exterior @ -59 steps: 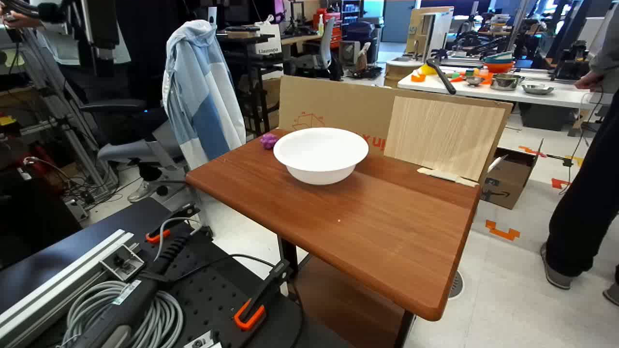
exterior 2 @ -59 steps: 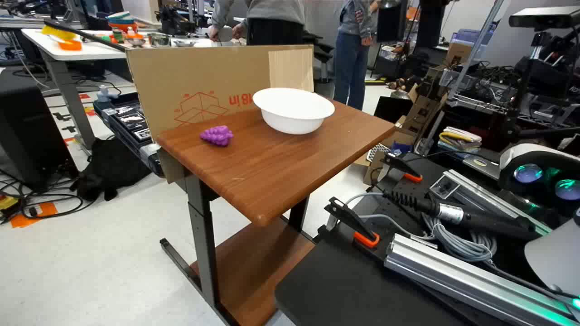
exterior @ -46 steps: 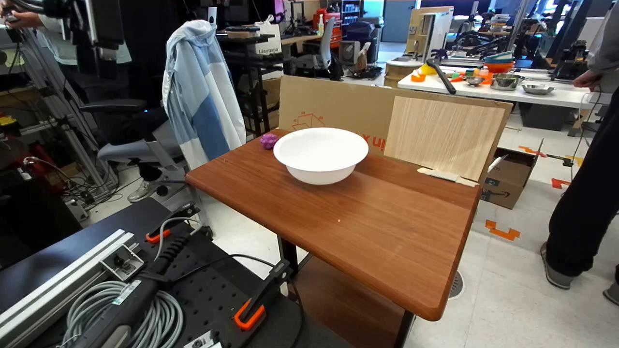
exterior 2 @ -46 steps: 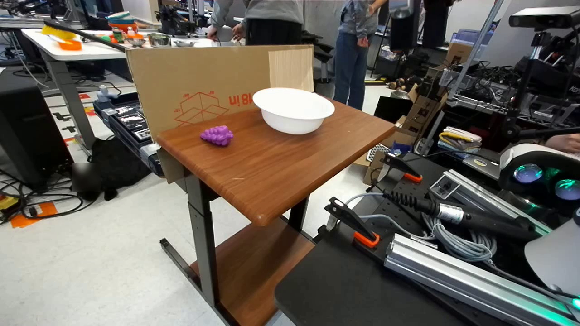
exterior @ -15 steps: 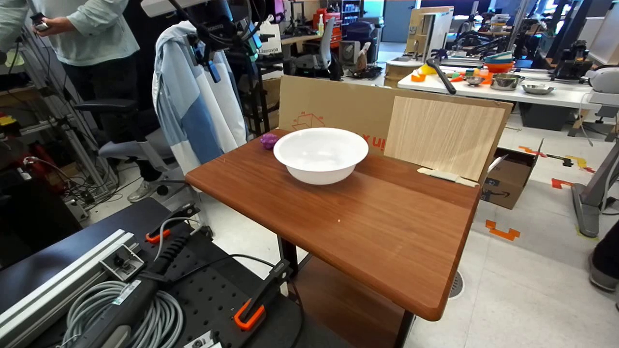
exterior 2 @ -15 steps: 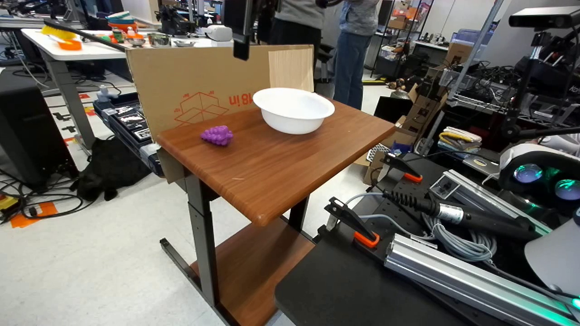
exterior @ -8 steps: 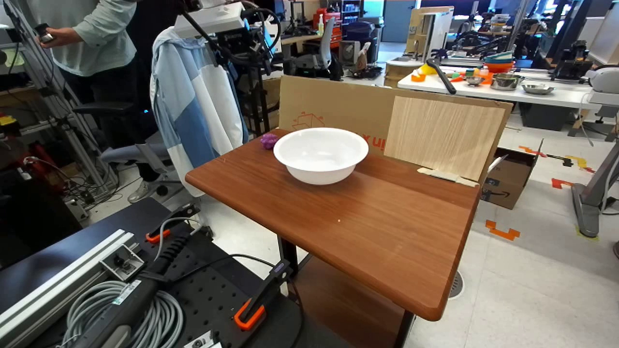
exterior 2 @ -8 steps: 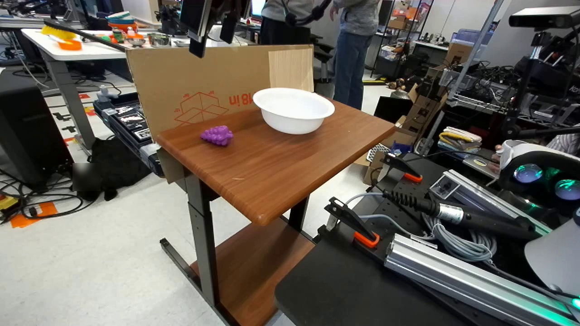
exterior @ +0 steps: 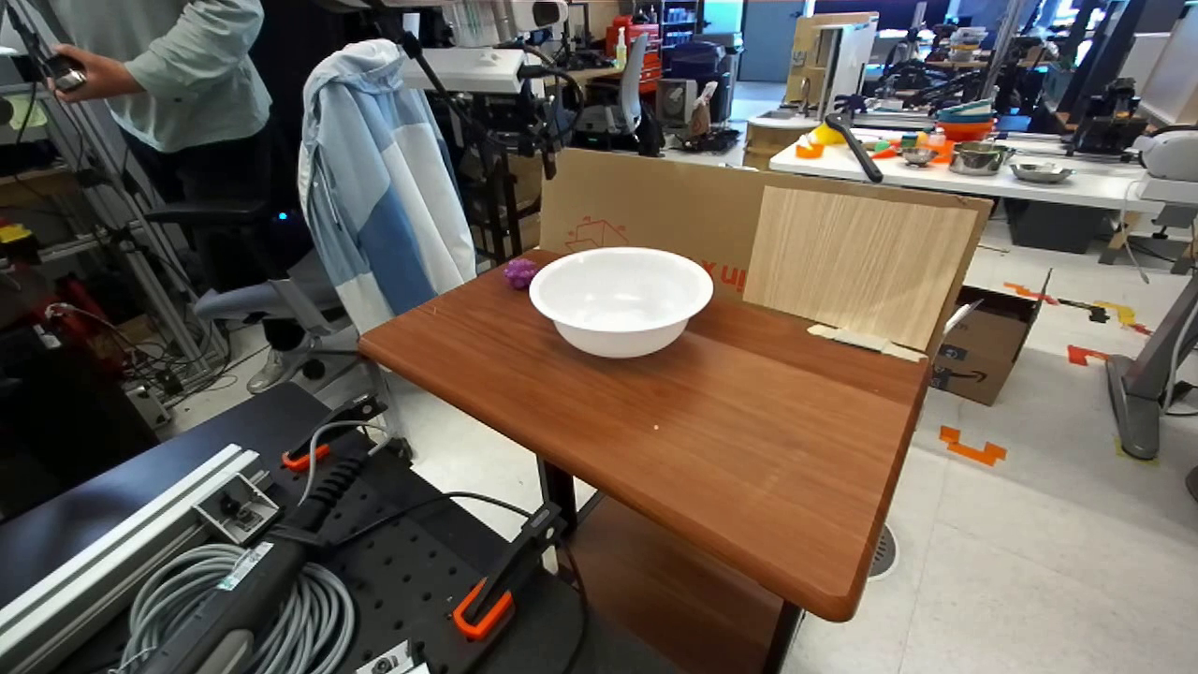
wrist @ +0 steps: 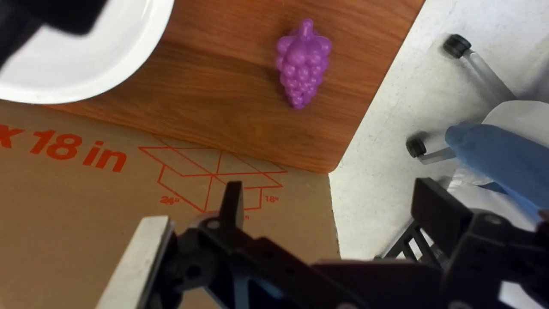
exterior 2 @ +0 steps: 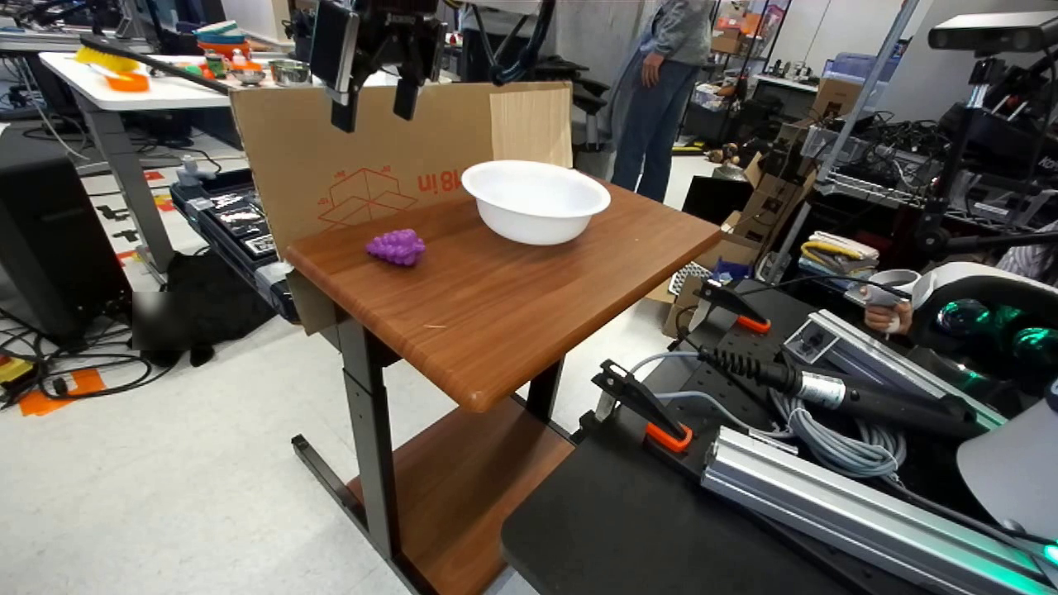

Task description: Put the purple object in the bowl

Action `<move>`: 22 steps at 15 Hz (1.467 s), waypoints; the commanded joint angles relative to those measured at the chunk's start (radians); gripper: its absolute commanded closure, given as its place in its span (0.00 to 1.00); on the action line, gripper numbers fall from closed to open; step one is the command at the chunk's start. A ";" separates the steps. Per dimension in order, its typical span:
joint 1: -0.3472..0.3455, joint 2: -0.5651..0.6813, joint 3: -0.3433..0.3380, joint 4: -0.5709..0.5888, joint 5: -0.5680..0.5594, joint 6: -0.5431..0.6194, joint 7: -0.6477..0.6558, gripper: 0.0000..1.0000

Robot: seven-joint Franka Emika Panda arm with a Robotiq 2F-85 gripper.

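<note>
The purple grape bunch lay on the worktop below the gripper, which hung spread and empty — an uncentred descent risked clipping the nearby cardboard panel.

I see a bumpy purple bunch of grapes lying on the brown table. The white bowl sits near it but apart, open side up.

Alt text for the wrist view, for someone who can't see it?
A purple object shaped like grapes lies on a brown table, apart from a white bowl cut off at upper left. Across the bottom, the open gripper holds nothing; printed cardboard shows at lower left.
</note>
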 commanded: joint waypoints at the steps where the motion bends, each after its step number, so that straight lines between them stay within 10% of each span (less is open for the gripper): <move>1: -0.020 0.097 0.005 0.159 0.071 -0.181 -0.036 0.00; 8: -0.026 0.184 -0.005 0.238 0.110 -0.358 -0.023 0.00; 22: -0.015 0.276 -0.028 0.280 0.146 -0.341 0.047 0.00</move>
